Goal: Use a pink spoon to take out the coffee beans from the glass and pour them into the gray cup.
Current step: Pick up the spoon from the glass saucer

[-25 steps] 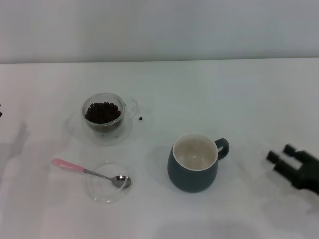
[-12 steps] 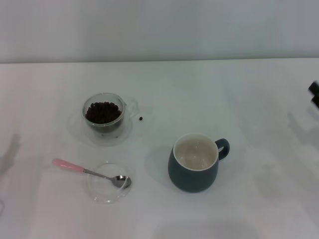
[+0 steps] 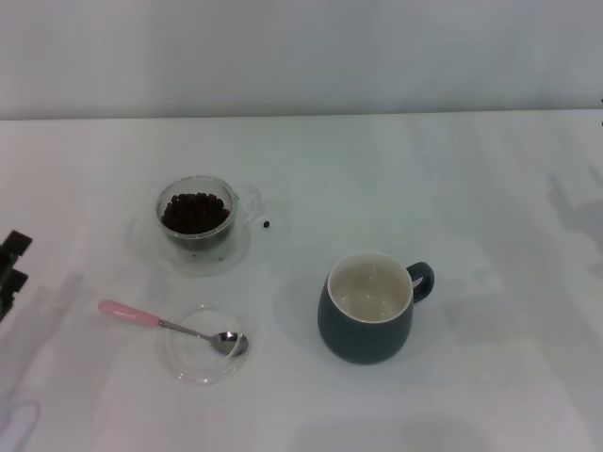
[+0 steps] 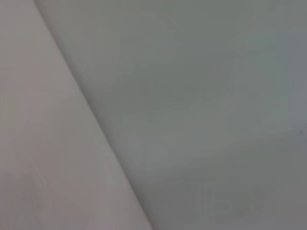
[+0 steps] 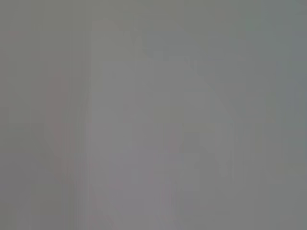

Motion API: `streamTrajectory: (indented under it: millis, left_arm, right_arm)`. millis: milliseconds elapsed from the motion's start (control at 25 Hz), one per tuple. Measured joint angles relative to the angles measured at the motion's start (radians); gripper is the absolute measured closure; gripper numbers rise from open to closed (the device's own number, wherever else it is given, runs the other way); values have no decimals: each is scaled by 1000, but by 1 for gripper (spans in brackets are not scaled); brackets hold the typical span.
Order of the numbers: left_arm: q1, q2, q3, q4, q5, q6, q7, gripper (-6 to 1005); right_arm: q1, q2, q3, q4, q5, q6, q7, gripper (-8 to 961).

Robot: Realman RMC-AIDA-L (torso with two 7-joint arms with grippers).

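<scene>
Resting on the white counter (image 3: 452, 179), the spoon (image 3: 174, 326) lies with its pink handle pointing left and its metal bowl inside a shallow clear dish (image 3: 203, 345). Behind it, the glass (image 3: 197, 216) holds the beans (image 3: 194, 210); one stray bean (image 3: 267, 224) sits just right of it. The cup (image 3: 369, 307) stands to the right, its handle facing right. The left hand (image 3: 9, 268) peeks in at the left edge, well apart from the spoon; whether its fingers are wide or narrow I cannot tell.
</scene>
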Motion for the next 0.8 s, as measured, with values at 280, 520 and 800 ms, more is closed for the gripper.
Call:
streamTrajectory:
  millis: [280,520,800]
  left_arm:
    - [6,-4,0,-45,9,34,35,111]
    - [-6,-6,2,-69,33,58,66,111]
    - [-22,-6,2,-91,92,74,105,112]
  right_arm:
    - [38,3,5,0,36,41,-74,301]
    - [48,3,5,-3,52,48,-75,303]
    - [75,3,-2,-8,53,106,-76,303]
